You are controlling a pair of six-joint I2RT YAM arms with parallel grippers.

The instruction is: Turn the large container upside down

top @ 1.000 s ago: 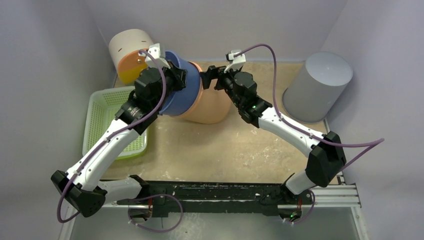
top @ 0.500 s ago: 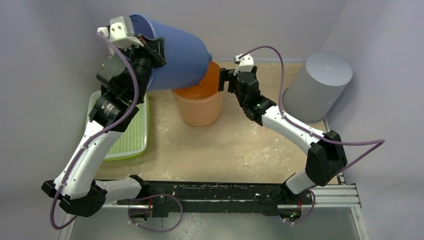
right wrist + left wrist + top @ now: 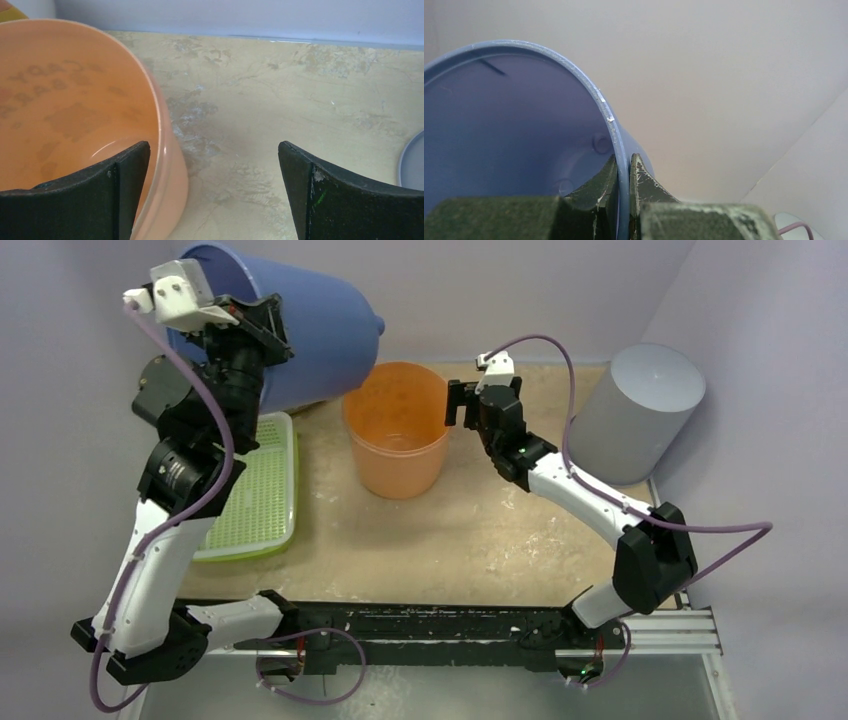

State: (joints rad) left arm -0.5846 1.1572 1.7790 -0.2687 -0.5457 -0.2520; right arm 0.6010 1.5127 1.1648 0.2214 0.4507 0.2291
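Left claw point(image 3: 623, 172) clenched on thin rim of large blue container point(image 3: 315, 335), held tilted in air, upper left of frame. Risk: single pinch point, so tub may swing or slip and drop onto green tray point(image 3: 250, 495) or orange bucket point(image 3: 395, 455). Right claw point(image 3: 214, 165) released, spread at orange rim; could snag it.

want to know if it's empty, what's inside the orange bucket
Nothing: the orange bucket shows only its bare floor and walls. The open right gripper straddles its rim, one finger on the inner side, covering a small patch of wall there.
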